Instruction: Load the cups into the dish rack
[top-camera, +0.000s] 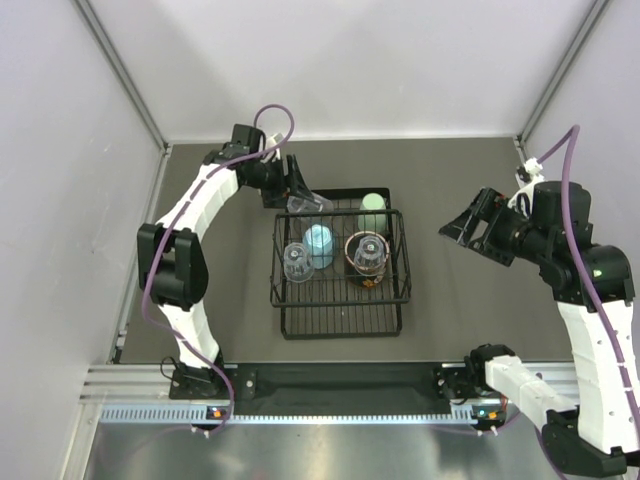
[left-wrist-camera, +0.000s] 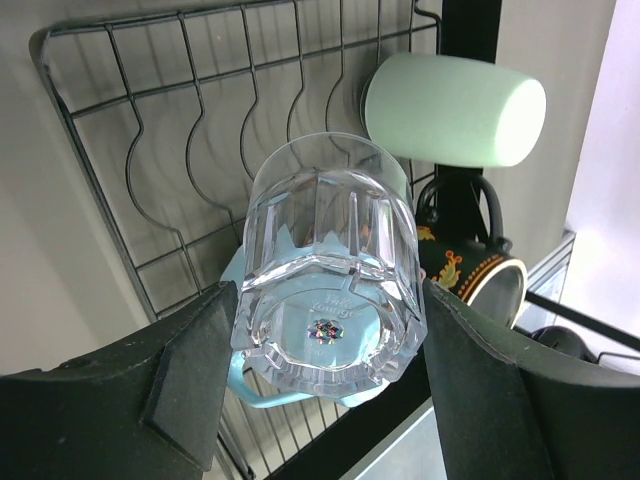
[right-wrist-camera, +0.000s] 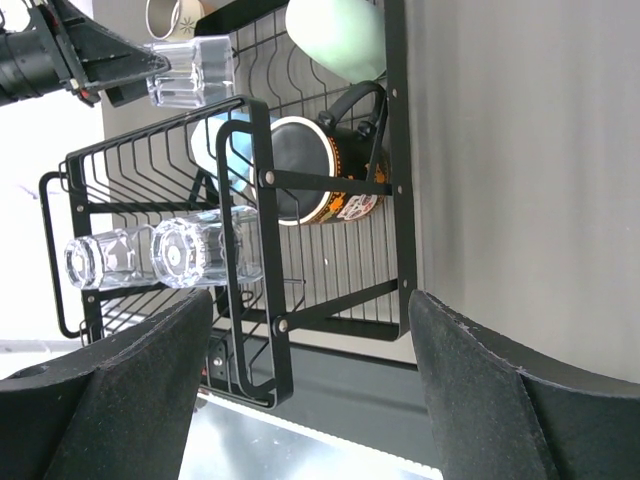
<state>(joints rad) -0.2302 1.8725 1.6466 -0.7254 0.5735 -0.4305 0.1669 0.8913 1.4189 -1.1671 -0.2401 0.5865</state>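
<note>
My left jaws grip a clear faceted glass (left-wrist-camera: 330, 290) over the far-left corner of the dish rack (top-camera: 340, 318). My right jaws: open, empty, near the surface's right edge.

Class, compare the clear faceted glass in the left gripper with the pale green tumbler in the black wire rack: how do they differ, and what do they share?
The clear faceted glass is see-through; the pale green tumbler is opaque. The glass has flat facets; the tumbler's side is smooth. The glass is gripped between the fingers of the left gripper; the tumbler rests in the black wire dish rack. Neither has a handle.
</note>
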